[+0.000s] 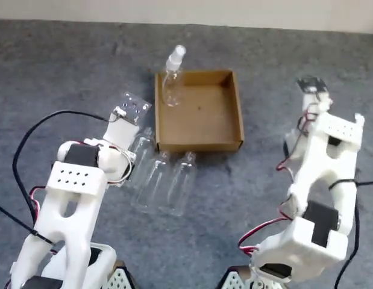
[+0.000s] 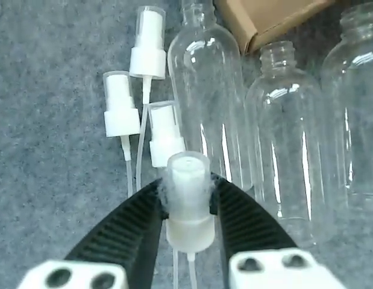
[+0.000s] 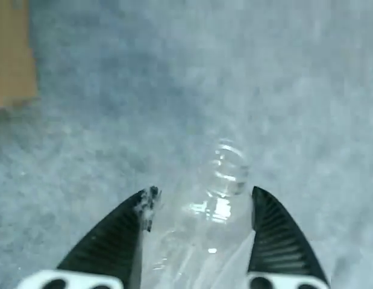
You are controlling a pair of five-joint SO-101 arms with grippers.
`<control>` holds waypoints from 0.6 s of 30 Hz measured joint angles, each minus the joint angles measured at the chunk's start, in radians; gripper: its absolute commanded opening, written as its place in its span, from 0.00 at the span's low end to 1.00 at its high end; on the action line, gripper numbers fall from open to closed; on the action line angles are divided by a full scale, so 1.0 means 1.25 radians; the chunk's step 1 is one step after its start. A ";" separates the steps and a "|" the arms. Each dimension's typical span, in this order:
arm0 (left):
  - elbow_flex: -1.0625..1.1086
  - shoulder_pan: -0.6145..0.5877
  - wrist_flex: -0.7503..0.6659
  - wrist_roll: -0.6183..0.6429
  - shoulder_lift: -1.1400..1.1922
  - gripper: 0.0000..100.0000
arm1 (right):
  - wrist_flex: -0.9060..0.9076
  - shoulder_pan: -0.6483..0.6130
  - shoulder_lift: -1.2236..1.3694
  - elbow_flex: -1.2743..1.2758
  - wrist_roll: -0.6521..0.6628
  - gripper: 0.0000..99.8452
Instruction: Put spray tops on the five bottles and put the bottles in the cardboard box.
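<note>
One clear plastic bottle with a white spray top (image 1: pixel 172 81) leans inside the brown cardboard box (image 1: pixel 198 145). The left gripper (image 2: pixel 187 191) pinches a white spray top with a clear cap (image 2: pixel 187 229). Three more spray tops (image 2: pixel 121 108) lie beside three open clear bottles (image 2: pixel 282 120) on the grey table (image 1: pixel 65 66). The right gripper (image 3: pixel 202 197) holds a fifth open bottle (image 3: pixel 225 168). I think four bottles still need tops, then the box.
</note>
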 measured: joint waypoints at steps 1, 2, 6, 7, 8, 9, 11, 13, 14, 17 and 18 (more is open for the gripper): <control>0.000 0.000 0.000 0.000 0.000 0.00 | -0.002 -0.015 0.020 -0.010 0.007 0.13; 0.000 0.000 0.000 0.000 0.000 0.00 | -0.005 -0.029 0.044 -0.018 0.011 0.13; 0.000 0.000 0.000 0.029 0.000 0.00 | -0.007 -0.050 0.149 -0.070 0.015 0.13; 0.000 0.000 0.000 0.033 0.000 0.00 | -0.007 -0.050 0.168 -0.083 0.015 0.13; 0.000 0.000 0.000 0.036 0.000 0.00 | -0.007 -0.050 0.184 -0.092 0.022 0.14; 0.000 0.000 0.000 0.037 0.000 0.00 | -0.007 -0.049 0.195 -0.098 0.033 0.15; 0.000 0.000 -0.001 0.038 0.000 0.00 | 0.001 -0.049 0.209 -0.103 0.063 0.19; 0.000 0.001 -0.004 0.038 0.000 0.00 | 0.020 -0.049 0.211 -0.103 0.070 0.23; 0.000 0.002 -0.004 0.038 0.000 0.00 | 0.026 -0.050 0.211 -0.103 0.070 0.24; 0.000 0.002 -0.005 0.038 0.000 0.00 | 0.029 -0.050 0.211 -0.103 0.055 0.26; 0.000 0.002 -0.005 0.038 0.000 0.00 | 0.029 -0.049 0.211 -0.103 0.044 0.26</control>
